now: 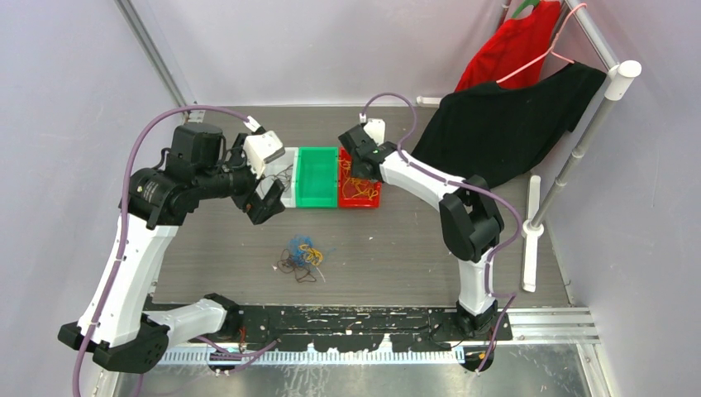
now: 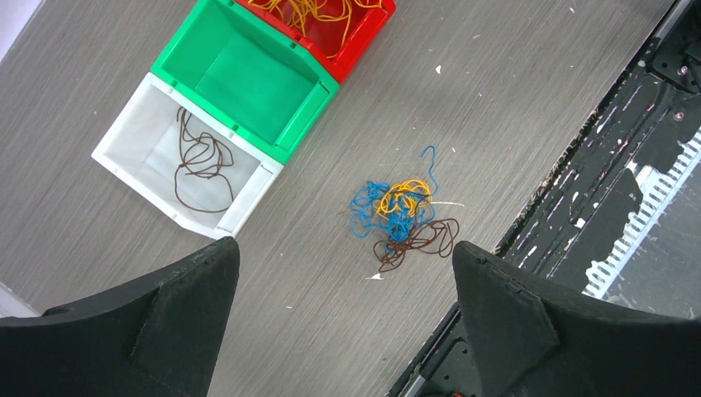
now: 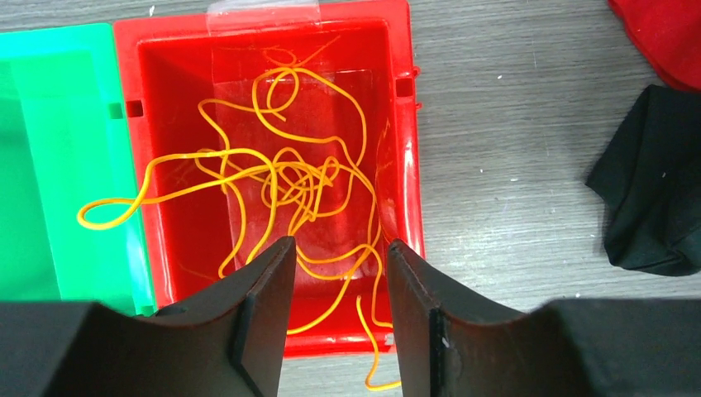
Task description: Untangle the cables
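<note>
Right gripper (image 3: 337, 244), narrowly parted, over binned orange cables (image 3: 281, 178); left gripper (image 2: 343, 248) wide, empty, above remaining tangle (image 2: 402, 217); brown cable (image 2: 198, 165) binned.

No text, label, brand, number or sign can be read in any of the three views; the red bin (image 3: 402, 124), green bin (image 2: 248, 78) and white bin (image 2: 136, 145) show plain plastic walls; any marking on the arm casings is too small to make out.
</note>
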Robot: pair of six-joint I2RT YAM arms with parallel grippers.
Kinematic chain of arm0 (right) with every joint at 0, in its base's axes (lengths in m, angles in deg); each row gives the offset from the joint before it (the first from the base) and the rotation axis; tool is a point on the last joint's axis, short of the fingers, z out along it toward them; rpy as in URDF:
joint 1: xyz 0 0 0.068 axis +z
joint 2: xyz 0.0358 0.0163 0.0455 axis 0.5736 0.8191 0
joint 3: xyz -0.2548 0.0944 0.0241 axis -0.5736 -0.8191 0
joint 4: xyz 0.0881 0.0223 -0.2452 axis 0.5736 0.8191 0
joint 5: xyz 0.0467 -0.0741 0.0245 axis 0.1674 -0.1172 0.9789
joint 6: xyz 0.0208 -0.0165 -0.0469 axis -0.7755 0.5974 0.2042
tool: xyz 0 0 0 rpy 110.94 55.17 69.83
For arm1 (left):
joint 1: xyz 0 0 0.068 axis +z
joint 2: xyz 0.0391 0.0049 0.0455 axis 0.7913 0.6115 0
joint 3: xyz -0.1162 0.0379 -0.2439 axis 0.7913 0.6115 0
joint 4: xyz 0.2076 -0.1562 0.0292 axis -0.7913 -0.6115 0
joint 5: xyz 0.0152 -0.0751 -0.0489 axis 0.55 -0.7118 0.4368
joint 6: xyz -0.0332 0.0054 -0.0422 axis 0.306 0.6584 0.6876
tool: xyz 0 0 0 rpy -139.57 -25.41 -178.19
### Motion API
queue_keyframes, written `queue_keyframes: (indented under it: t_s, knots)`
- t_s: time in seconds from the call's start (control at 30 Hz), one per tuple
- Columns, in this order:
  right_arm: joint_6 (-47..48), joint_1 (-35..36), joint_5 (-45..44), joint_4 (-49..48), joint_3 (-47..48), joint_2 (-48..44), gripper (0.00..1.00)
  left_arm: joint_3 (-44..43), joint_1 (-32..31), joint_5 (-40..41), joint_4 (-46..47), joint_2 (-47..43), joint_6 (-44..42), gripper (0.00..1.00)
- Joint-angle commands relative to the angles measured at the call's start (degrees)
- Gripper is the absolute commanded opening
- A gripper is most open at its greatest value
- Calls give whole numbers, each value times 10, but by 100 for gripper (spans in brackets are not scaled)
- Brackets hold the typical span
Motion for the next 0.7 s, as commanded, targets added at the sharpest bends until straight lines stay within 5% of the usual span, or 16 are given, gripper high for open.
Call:
queue_keyframes:
  t_s: [0.0,0.37,0.67]
  knots:
    - [8,-7,20,13,30,-59,51,-3,-1,-9,25,-8,-2,100]
    - [27,-10,123,1,154,26,52,2,-2,-5,25,-12,-6,100]
    - [-40,-30,88,-15,129,83,21,3,-1,-2,25,-14,-10,100]
